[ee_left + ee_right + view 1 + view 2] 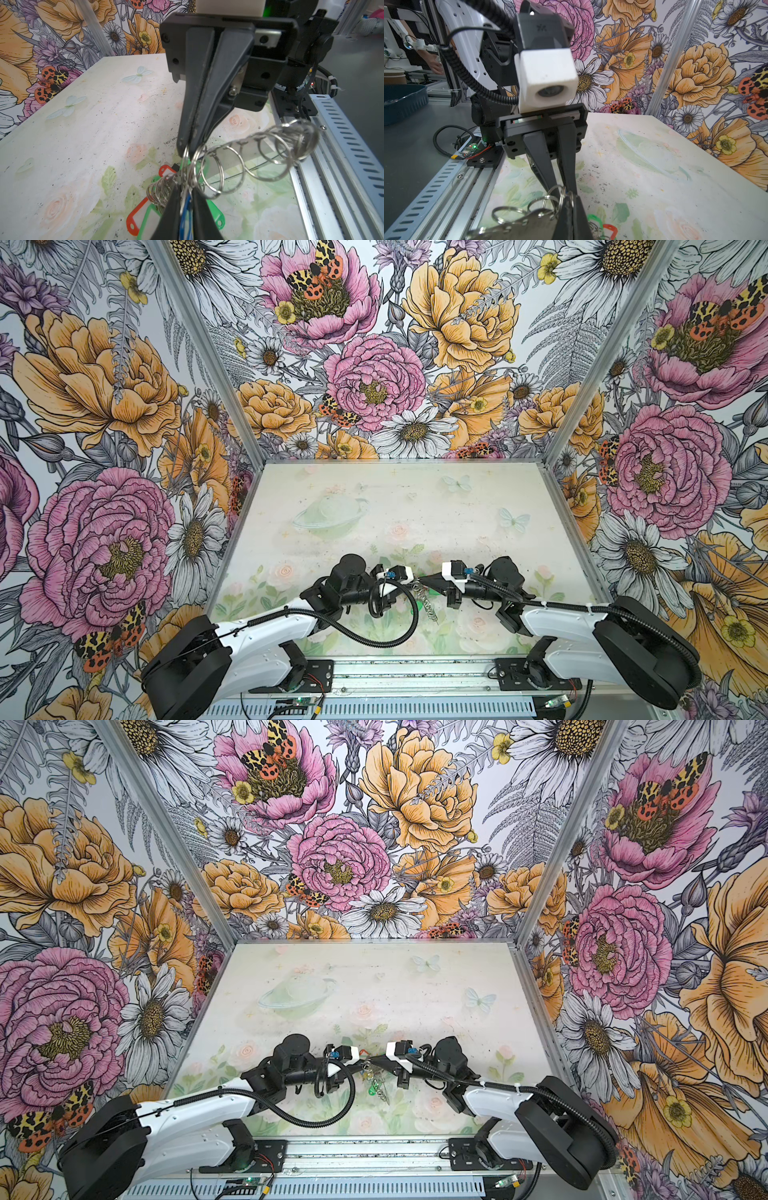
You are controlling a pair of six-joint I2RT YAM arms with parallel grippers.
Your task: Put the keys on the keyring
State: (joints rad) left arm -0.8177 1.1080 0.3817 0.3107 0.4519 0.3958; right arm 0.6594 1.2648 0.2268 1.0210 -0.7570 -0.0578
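Note:
In both top views my two grippers meet tip to tip above the near middle of the table. My right gripper (571, 198) is shut on the edge of the keyring (529, 224), a flat grey band fringed with silver rings (268, 164), and holds it in the air. My left gripper (186, 191) is shut on a blue key (185, 216), whose small ring sits against the keyring's rings. Red keys (133, 220) and green keys (217, 216) hang from the keyring's lower part. In the top views the keyring (430, 608) (380, 1088) dangles between the left gripper (412, 578) and the right gripper (420, 581).
Floral walls (124, 489) close the table on three sides. A metal rail (407, 672) with the arm bases runs along the front edge. The left arm's black cable (399, 635) loops low over the near table. A blue bin (402, 99) stands outside the cell.

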